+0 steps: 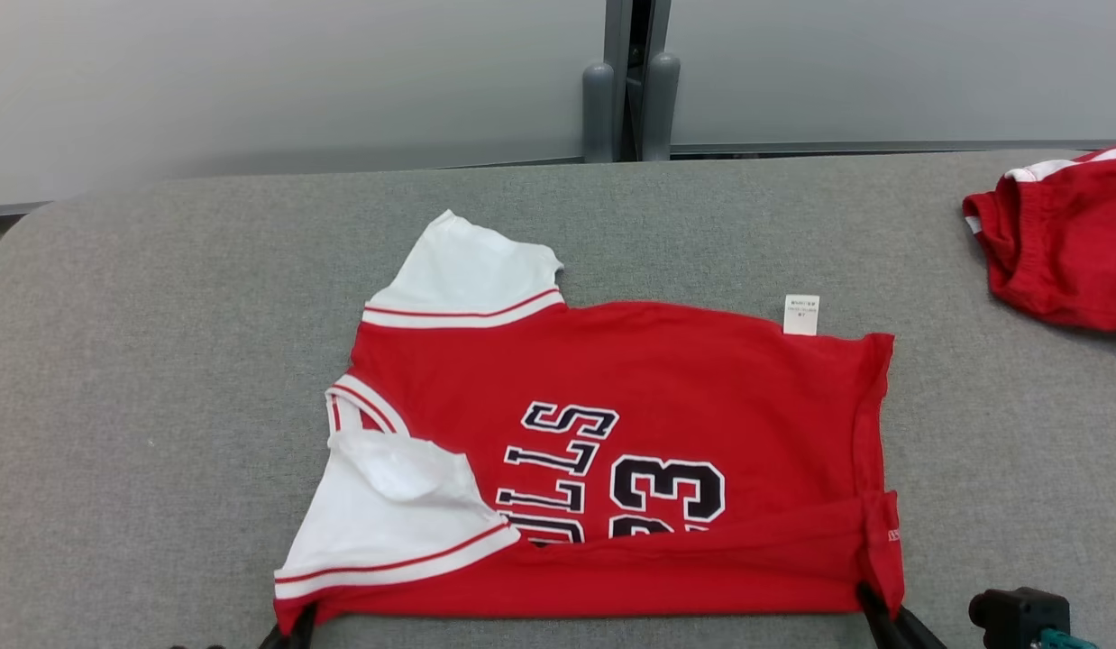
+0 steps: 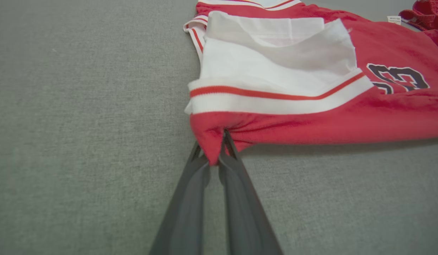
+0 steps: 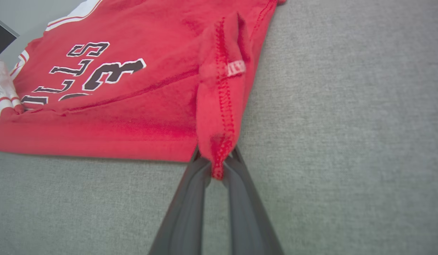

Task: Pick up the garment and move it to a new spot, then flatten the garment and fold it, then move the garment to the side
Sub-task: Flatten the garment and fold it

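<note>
The garment (image 1: pixel 666 379) is a red jersey with white sleeves and dark lettering, lying sideways on the grey table (image 1: pixel 161 361). Its near edge is raised and turned over onto the body. My left gripper (image 1: pixel 292 631) is shut on the near left corner, by the white sleeve; in the left wrist view that gripper (image 2: pixel 213 150) pinches red cloth (image 2: pixel 311 124) between its dark fingers. My right gripper (image 1: pixel 873 608) is shut on the near right hem corner; the right wrist view shows this gripper (image 3: pixel 216 161) clamping the stitched hem (image 3: pixel 219 106).
A second red garment (image 1: pixel 1063 243) with white trim lies at the table's far right edge. A white care label (image 1: pixel 800 315) sticks out of the jersey's far edge. A grey wall panel with a dark post (image 1: pixel 630 81) stands behind the table.
</note>
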